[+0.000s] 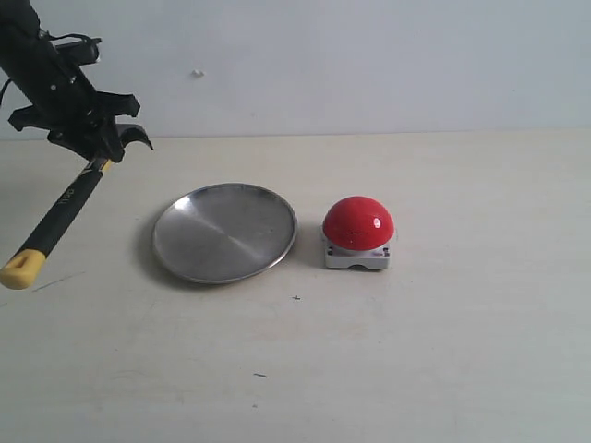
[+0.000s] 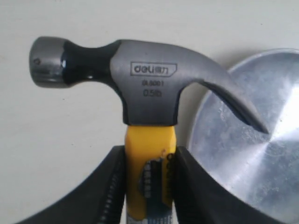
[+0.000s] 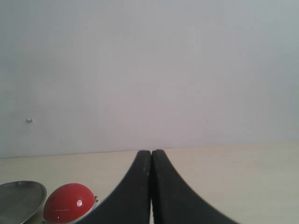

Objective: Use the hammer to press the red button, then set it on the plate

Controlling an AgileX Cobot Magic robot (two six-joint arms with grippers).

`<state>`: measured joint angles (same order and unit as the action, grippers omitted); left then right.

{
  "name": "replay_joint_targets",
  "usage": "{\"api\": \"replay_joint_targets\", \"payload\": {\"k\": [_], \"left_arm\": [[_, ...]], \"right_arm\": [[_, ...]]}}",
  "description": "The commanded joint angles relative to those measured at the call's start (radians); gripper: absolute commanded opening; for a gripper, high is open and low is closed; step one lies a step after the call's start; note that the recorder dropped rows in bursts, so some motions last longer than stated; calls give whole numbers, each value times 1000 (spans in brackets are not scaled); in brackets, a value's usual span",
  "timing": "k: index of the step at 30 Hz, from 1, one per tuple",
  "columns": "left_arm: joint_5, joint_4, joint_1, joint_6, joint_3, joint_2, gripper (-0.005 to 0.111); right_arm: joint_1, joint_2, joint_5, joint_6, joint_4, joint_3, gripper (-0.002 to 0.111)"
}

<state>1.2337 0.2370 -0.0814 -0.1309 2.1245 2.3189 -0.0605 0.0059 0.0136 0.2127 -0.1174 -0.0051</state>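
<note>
My left gripper (image 1: 100, 148) is shut on the hammer (image 1: 65, 214) just below its dark head, holding it in the air at the far left. The black handle slopes down to its yellow end cap near the left edge. In the left wrist view the black fingers (image 2: 112, 186) clamp the yellow neck of the hammer (image 2: 149, 88), and its claw points over the rim of the plate (image 2: 261, 154). The round silver plate (image 1: 199, 245) lies on the table to the right of the hammer. The red button (image 1: 357, 223) sits on its grey base right of the plate. My right gripper (image 3: 151, 156) is shut and empty.
A pale table (image 1: 443, 351) runs back to a plain white wall (image 1: 369, 65). In the right wrist view the red button (image 3: 69, 209) and an edge of the plate (image 3: 21, 198) show low in the picture.
</note>
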Motion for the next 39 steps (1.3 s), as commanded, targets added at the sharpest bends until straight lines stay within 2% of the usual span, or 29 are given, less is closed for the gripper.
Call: {"api": "replay_joint_targets", "payload": {"k": [1, 16, 22, 26, 30, 36, 39], "left_arm": [[-13, 38, -31, -12, -29, -71, 0], [-13, 103, -104, -31, -108, -134, 0], [-20, 237, -107, -100, -113, -132, 0], [-49, 272, -107, -125, -143, -132, 0], [-92, 334, -95, -169, -188, -132, 0], [-116, 354, -89, -202, -204, -132, 0], [-124, 374, -89, -210, -204, -132, 0]], "right_arm": [[-5, -6, -1, -2, -6, 5, 0], [-5, -6, -14, -9, -18, 5, 0], [-5, -6, -8, -2, -18, 5, 0], [-5, -6, -14, -6, -20, 5, 0], [-5, -6, -141, 83, 32, 5, 0], [-5, -6, -181, 133, 42, 5, 0], [-5, -6, -272, 198, 41, 5, 0]]}}
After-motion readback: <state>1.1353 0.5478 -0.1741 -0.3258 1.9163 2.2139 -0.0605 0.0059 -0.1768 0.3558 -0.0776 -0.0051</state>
